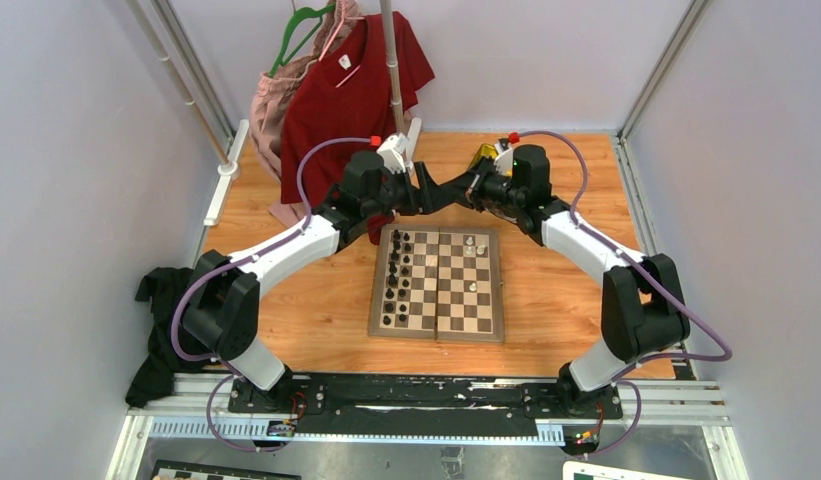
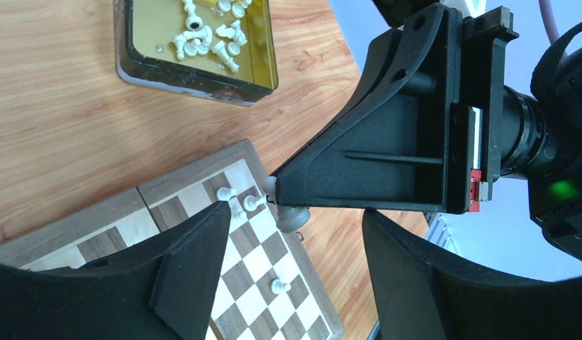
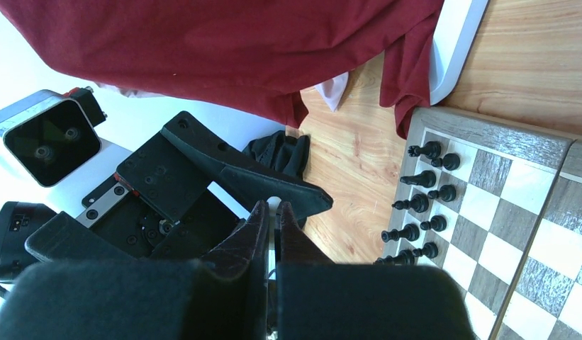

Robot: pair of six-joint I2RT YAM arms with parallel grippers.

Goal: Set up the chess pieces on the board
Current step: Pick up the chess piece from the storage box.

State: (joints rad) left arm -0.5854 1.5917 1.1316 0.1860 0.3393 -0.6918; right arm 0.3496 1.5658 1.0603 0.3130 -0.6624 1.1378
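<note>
Above the far edge of the board, the right claw is clamped shut on a white piece, which pokes out pale at its tip. The left claw faces it tip to tip, fingers apart, one on each side of the piece and neither seen touching it. The piece lies straight ahead of the left claw, in the gap and nearer the finger on the board's side. Its long axis looks to run across the right claw's tip, though blur leaves that unsure. By the look of it, this is a handover, and it rests on the left fingers meeting squarely on the piece. Four white pieces stand on the board, black pieces fill its left ranks, and more white ones lie in the tin on the table.
</note>
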